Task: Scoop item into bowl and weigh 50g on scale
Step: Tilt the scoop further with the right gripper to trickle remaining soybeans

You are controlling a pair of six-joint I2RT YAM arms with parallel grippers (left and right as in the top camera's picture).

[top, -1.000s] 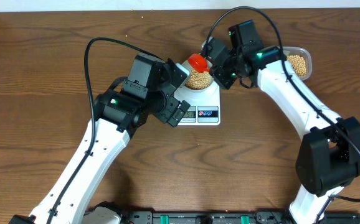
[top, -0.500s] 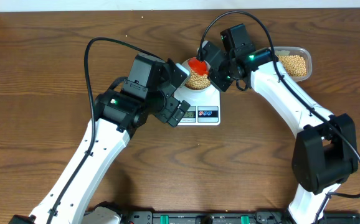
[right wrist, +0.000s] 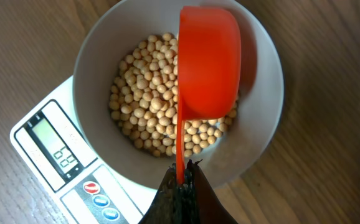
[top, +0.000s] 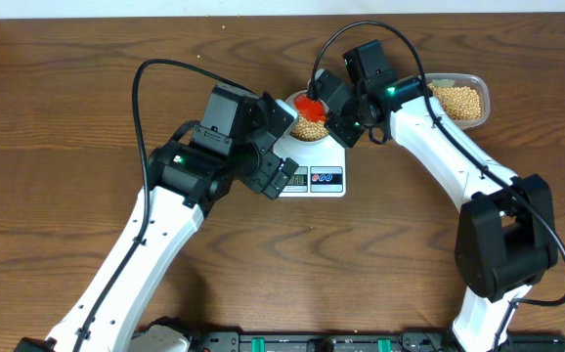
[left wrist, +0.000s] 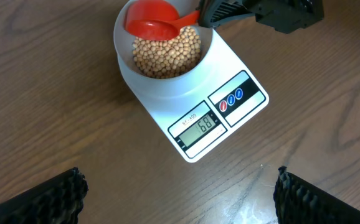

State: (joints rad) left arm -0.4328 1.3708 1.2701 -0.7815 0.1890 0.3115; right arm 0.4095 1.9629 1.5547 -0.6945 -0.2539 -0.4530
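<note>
The bowl (left wrist: 161, 90) sits on the scale (left wrist: 227, 68) at the desk's (top: 67, 98) 12 o'clock side, with beans (left wrist: 164, 53) heaped inside. The display reads 68. The right claw (right wrist: 181, 180) is clamped on the handle of a red scoop (left wrist: 152, 26), which hangs tilted over the bowl's 12 o'clock rim. The left claw (left wrist: 180, 196) hovers above the scale, fingers spread wide, gripping nothing. A clear tub (top: 484, 98) of beans lies at 3 o'clock from the bowl.
</note>
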